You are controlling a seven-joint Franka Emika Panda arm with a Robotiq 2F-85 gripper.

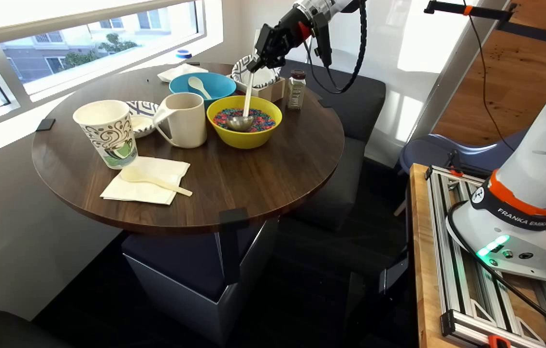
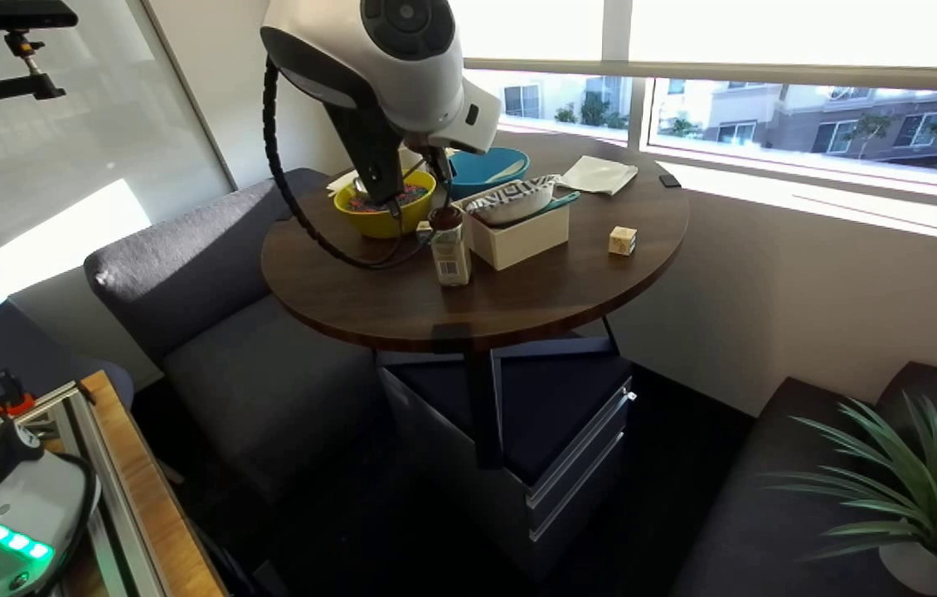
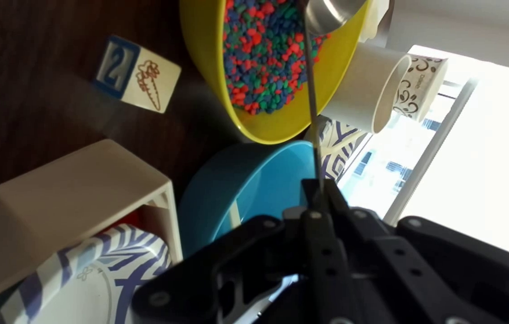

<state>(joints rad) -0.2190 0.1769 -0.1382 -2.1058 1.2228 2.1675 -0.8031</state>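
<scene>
Pincer (image 3: 321, 191) clamped on the ladle (image 1: 248, 99), its end in the yellow bowl (image 1: 243, 140); scooping seems in hand, fill hard to see; lifting calls for keeping level.

Your base (image 1: 505, 241) sits at right in an exterior view, status lights (image 1: 493, 246) green, lower arm (image 1: 538, 140) leaning up out of frame. Your wrist (image 1: 312, 8) hangs in from the top, far side, tilted down-left, well apart from the base. Claw at its end, your claw (image 1: 252, 65) points down; fingers (image 3: 310, 193) squeezed tight. Your cable (image 1: 363, 34) loops slack below the wrist in both exterior views.
</scene>
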